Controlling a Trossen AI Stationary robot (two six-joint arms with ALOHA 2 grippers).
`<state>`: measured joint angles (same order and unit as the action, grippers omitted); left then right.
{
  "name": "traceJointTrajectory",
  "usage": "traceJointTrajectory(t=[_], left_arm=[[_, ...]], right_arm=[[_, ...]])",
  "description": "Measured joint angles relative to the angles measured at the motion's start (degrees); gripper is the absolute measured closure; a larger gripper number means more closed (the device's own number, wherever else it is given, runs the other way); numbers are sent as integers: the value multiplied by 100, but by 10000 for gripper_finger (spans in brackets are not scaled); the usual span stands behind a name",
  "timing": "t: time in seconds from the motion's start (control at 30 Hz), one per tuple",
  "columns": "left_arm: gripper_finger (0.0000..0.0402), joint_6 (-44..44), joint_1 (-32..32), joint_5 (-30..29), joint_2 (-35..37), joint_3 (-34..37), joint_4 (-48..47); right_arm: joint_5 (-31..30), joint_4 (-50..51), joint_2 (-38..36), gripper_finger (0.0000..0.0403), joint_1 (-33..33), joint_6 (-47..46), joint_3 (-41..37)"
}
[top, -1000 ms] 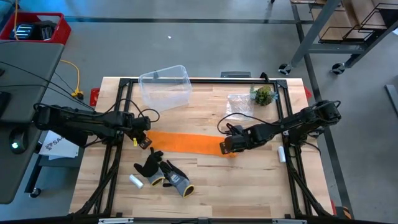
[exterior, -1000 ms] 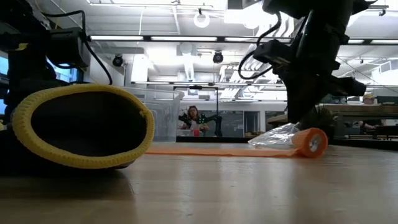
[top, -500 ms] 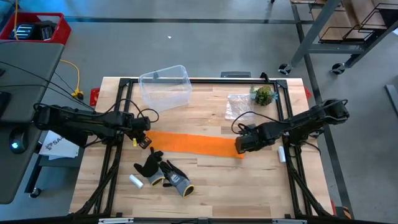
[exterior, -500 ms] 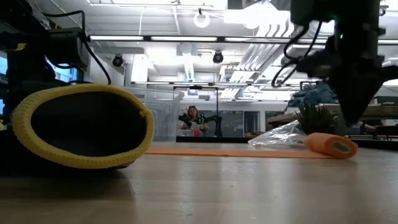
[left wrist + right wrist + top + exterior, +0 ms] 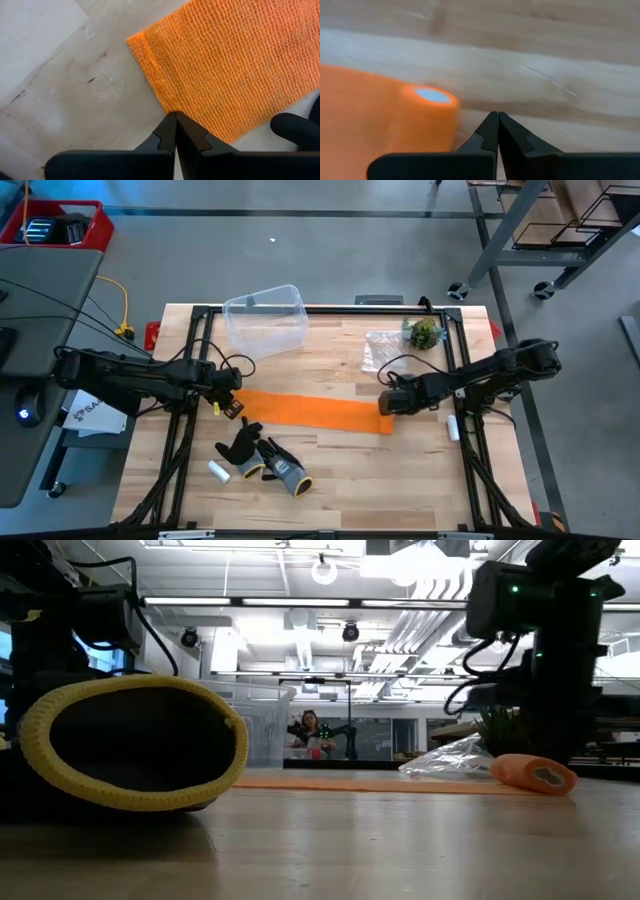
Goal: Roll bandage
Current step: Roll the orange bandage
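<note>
At the right side of the worktop [image 5: 330, 470] I see the right arm stretched low toward the centre, its right gripper [image 5: 386, 402] just beside the rolled end of the bandage [image 5: 310, 411]. From its wrist camera the two fingers are pressed together with nothing between them. The left arm reaches in from the left; the left gripper [image 5: 228, 406] is closed too, its tips touching the flat end of the bandage — I cannot tell if it pinches the fabric. The bandage lies flat as a long orange band, its long axis left to right, small roll at the right end. The wood is pale planks; behind is a bright hall with ceiling lamps.
</note>
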<state>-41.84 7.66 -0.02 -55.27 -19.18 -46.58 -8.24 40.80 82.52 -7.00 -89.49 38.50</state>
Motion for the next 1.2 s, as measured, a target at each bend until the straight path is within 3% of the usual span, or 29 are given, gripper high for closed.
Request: traceJointTrajectory(t=[0.27,0.83,0.93,1.07,1.2], left_arm=[[402,-10,0,-8,2,0,4],[402,-10,0,-29,2,0,17],[402,-7,0,-36,2,0,19],[402,-7,0,-43,2,0,21],[402,-5,0,-49,2,0,25]], right_arm=[[-41,-573,0,403,186,239,69],[-285,-1254,0,403,188,565,1046],[-289,-749,0,403,187,839,1351],[-254,712,0,403,43,719,1584],[335,1352,-3,403,-11,450,1078]])
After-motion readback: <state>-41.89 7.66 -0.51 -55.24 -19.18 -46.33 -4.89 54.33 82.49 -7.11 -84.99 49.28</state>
